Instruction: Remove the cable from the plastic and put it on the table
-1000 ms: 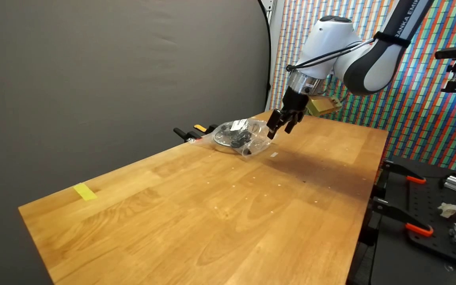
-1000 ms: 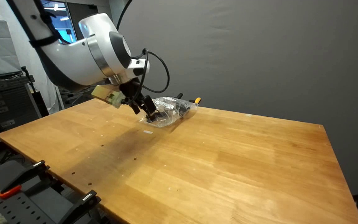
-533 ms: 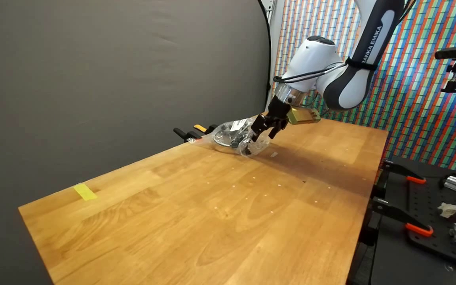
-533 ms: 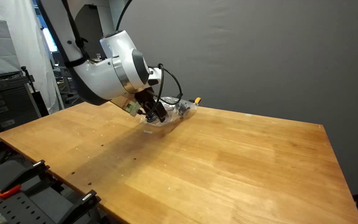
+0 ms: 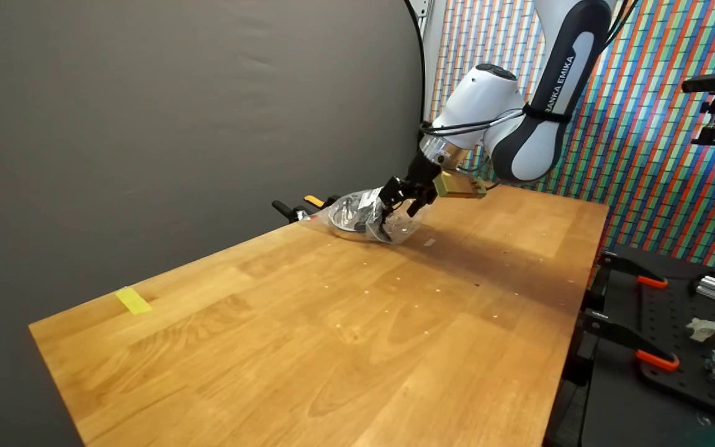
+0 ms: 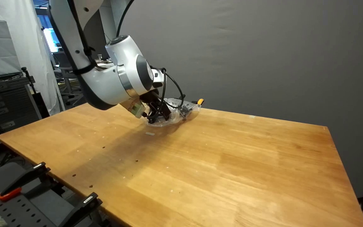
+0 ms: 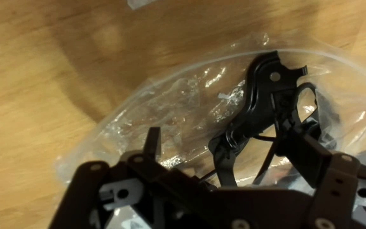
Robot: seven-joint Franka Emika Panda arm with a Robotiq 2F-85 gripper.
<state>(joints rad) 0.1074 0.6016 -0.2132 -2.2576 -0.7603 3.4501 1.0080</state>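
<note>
A clear plastic bag (image 7: 183,92) lies near the table's back edge. It shows in both exterior views (image 5: 404,228) (image 6: 175,118). Inside it are black parts, with a bent black bracket-like piece (image 7: 262,98) and a thin black cable (image 7: 267,160) in the wrist view. My gripper (image 7: 227,140) is open, low over the bag, with the black piece between its spread fingers. The right finger (image 7: 307,156) overlaps the black parts; I cannot tell if it touches them. In both exterior views the gripper (image 5: 403,202) (image 6: 159,115) hides part of the bag.
A clamp with a yellow handle (image 5: 314,200) sits at the table edge behind the bag. Yellow tape (image 5: 134,300) lies on the wooden table (image 5: 308,347). A side table holds black and orange clamps (image 5: 655,360).
The arm has moved down and in over the bag, carrying the open gripper to the black parts. The bag looks slightly pressed and shifted where the gripper meets it.
</note>
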